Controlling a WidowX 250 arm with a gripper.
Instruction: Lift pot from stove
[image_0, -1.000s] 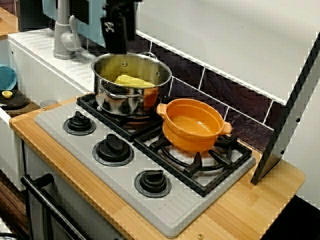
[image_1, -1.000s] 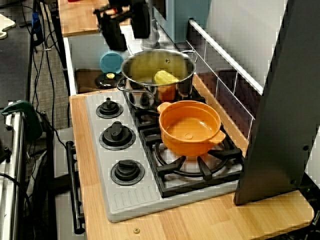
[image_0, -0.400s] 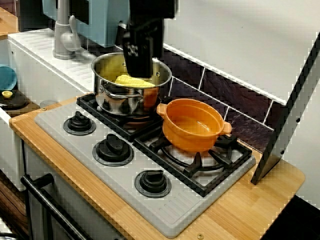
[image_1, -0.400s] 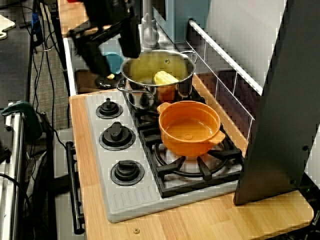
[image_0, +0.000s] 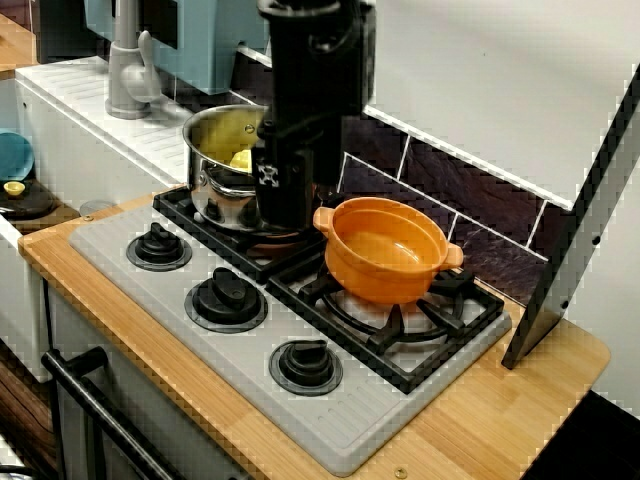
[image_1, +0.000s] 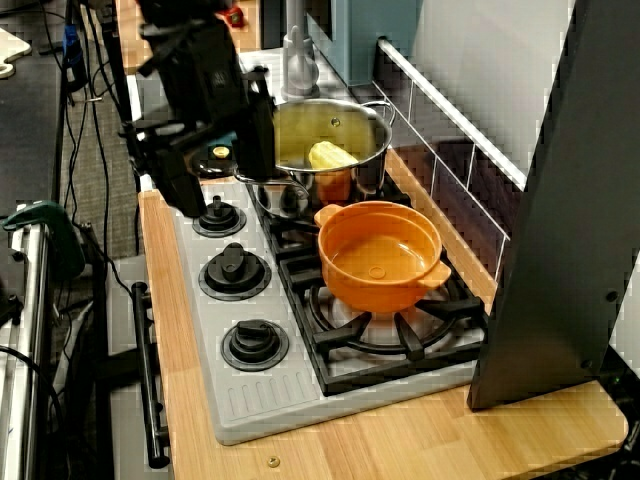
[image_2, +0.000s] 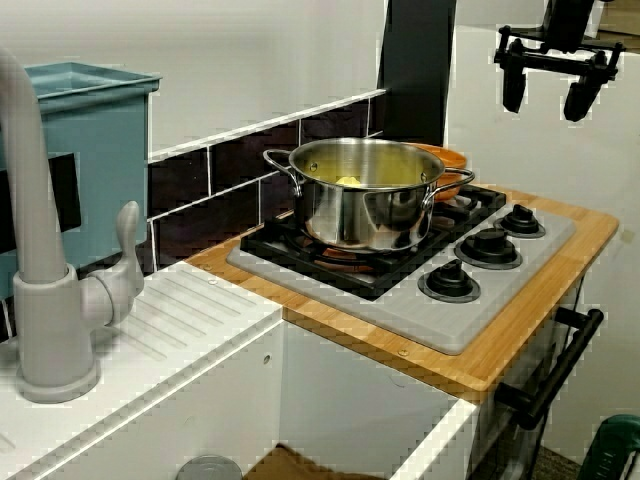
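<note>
Stove (image_0: 200, 345) grey, set in wood counter (image_0: 480, 430), three black knobs along front

Steel pot (image_2: 365, 195) on rear burner, yellow corn (image_1: 330, 155) inside

Orange pot (image_0: 385, 248) on front burner grate, at 4 o'clock of steel pot, just beside it, empty, untouched

Gripper (image_2: 545, 90) hangs in air above knob side of stove, jaws spread, holding nothing, well apart from orange pot
</note>
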